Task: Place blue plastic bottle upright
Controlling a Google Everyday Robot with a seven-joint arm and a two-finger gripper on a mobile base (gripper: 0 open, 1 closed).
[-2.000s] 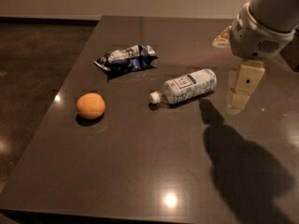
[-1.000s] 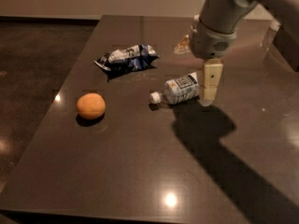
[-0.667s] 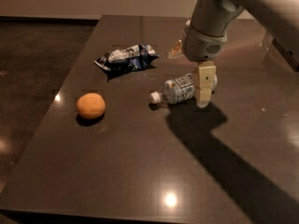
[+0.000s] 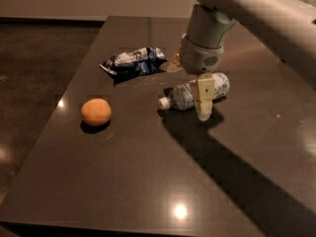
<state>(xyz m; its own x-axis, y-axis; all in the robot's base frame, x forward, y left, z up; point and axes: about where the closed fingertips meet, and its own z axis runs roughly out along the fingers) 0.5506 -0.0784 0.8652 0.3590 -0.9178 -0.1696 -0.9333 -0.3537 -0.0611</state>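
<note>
The cream two-finger gripper (image 4: 187,90) stands open astride the small clear blue-labelled plastic bottle (image 4: 181,96), which lies sideways between the fingers. Its round body may roll from the closing fingers, or slip when tilted upright.

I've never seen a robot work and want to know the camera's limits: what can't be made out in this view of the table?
All in the camera view.
Blue plastic bottle: middle covered by the gripper, down in front of it; whether they touch cannot be told.
Arm: cut off by the top and right edges.
Tan thing beside the snack bag: mostly behind the wrist.
</note>
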